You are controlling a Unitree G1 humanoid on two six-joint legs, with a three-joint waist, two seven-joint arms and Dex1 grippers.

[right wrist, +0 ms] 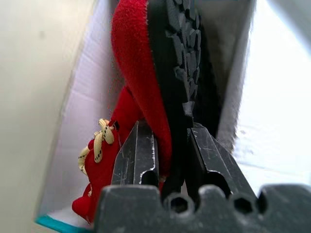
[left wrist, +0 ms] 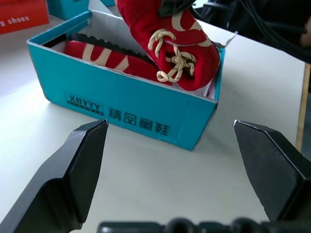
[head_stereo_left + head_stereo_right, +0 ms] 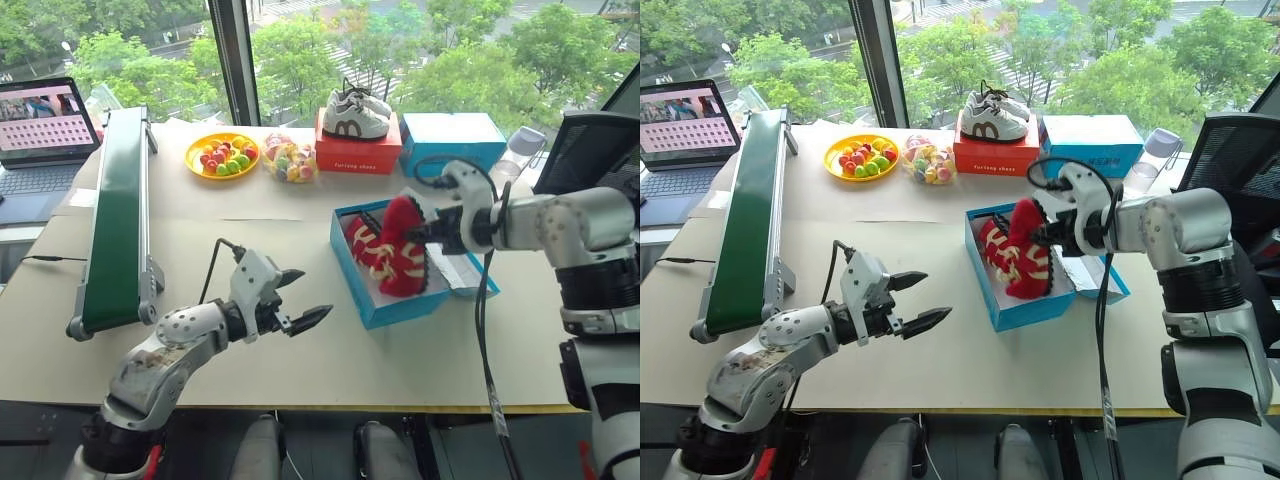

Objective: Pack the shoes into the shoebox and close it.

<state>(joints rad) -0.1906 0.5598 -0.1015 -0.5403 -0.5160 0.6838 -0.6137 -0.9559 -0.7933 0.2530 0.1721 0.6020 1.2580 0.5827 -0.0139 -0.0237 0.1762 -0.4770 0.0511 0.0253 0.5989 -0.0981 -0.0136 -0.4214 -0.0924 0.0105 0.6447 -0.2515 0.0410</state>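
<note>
Fuzzy red cloth shoes (image 3: pixel 400 255), matt cardboard shoebox (image 3: pixel 395 308).

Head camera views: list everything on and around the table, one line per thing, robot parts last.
shoebox: one, teal-blue, open, right of table centre.
red shoes: two; one lies inside the shoebox, the other is held tilted over it.
red box: one, at the far edge.
white-and-grey sneakers: one pair, on the red box.
light blue box: one, right of the red box.
yellow plate: one, holding coloured candies, far side.
clear bag of candies: one, beside the plate.
conveyor: one, green, along the left.
laptop: one, open, far left.
left hand: open, above bare table.
right hand: shut on the tilted shoe.
</note>
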